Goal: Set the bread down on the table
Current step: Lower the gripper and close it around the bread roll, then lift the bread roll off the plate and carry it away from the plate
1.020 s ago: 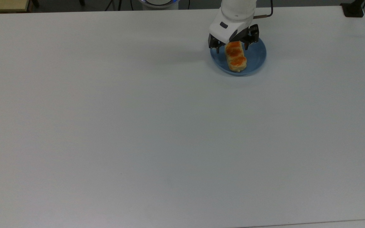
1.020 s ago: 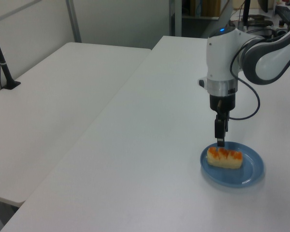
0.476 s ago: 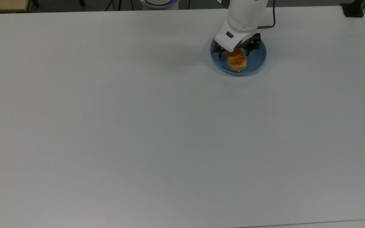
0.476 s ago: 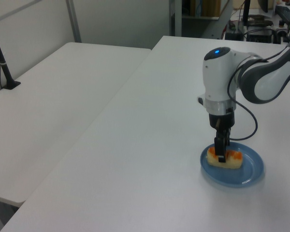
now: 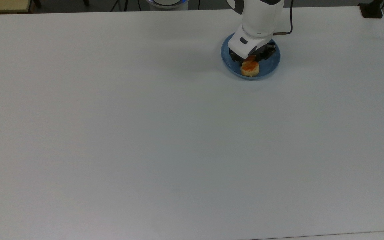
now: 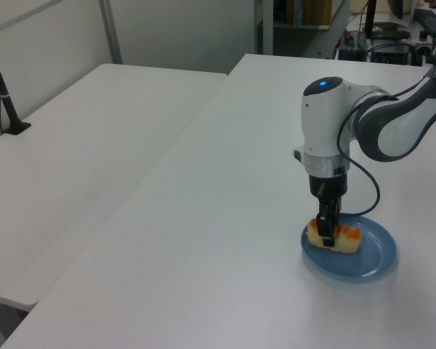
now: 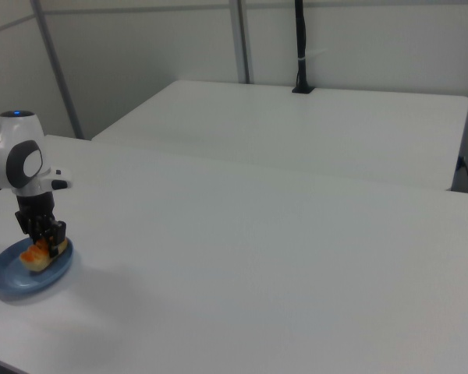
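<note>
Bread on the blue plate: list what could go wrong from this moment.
1. The gripper straddles the bread toward one end, not its middle, so the roll may tilt or slip when lifted.
2. The fingers are low over the blue plate; going lower could press or shift it.
3. The plate lies near the table edge in the right view; dragging it could push it off.

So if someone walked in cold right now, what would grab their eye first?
The blue plate near the far edge in the top view, the one patch of colour on the white table. On it lies the bread with its orange glaze, and the end effector is down astride it, arm rising white above.
</note>
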`<state>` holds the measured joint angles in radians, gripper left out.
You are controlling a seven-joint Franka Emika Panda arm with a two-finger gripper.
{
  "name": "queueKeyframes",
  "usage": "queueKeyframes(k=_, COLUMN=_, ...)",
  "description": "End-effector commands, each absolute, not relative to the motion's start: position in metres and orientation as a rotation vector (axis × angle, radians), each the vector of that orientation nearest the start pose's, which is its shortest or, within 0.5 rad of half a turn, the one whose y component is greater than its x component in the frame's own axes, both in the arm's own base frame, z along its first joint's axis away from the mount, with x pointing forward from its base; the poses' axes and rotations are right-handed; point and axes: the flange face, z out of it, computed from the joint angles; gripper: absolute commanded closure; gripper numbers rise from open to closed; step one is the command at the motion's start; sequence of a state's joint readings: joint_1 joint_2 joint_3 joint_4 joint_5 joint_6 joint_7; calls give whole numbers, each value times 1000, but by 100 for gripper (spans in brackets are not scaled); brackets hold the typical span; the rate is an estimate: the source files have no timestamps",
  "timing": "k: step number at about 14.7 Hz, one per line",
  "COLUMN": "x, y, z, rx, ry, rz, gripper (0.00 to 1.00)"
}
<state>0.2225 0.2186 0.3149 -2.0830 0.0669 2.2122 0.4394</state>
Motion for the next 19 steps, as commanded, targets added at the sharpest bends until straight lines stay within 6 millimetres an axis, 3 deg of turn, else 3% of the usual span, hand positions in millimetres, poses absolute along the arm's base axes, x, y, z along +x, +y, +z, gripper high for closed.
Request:
queueKeyframes(k=1, x=499, y=276, z=362, rx=-3100, ry=-58, rz=234, gripper=52)
queueKeyframes(k=2, x=516, y=264, z=387, rx=-3095, ry=-80, rz=246, gripper=52)
queueKeyframes(k=4, x=545, y=232, z=415, rx=-3074, ry=-128, rz=236, gripper=51)
queueKeyframes(k=7, x=587, y=167, z=444, rx=-3050, ry=-119, rz=127, gripper=51)
queueKeyframes(k=9, x=607, y=130, z=447, rx=-3058, ry=-131, rz=89, gripper=51)
queueKeyframes(k=12, x=631, y=85, z=435, rx=-3119, ry=-112, rz=66, gripper=51)
queueKeyframes(k=14, x=641, y=72, z=417, rx=-3148, ry=-119, rz=25, gripper=51)
queueKeyframes(k=18, x=654, y=59, z=352, rx=-3205, ry=-158, rz=80, gripper=51)
queueKeyframes(k=19, x=656, y=57, z=344, rx=-3205, ry=-153, rz=83, gripper=51)
